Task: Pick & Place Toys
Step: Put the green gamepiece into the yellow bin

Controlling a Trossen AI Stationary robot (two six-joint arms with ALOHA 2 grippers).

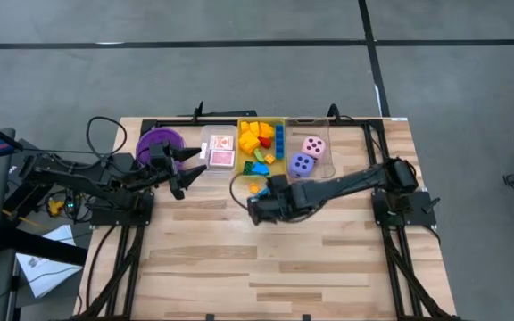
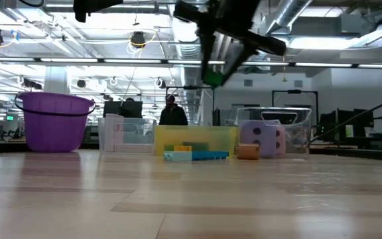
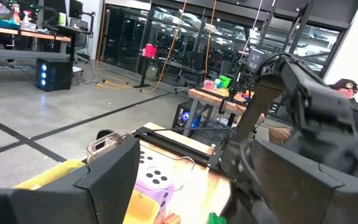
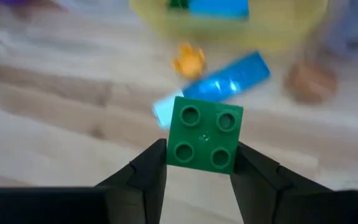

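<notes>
Right wrist view shows the right gripper [image 4: 202, 163] fingers clamping a green block [image 4: 204, 139]; overhead hides it. Left gripper [image 1: 188, 170] fingers spread wide.

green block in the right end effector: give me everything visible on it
The green block is a square plastic building brick with four round studs in a two-by-two grid, glossy and intact. The right end effector is shut on it, one dark finger against each of two opposite sides, studded face toward the wrist camera. It is lifted off the table, above a blue block.
</notes>
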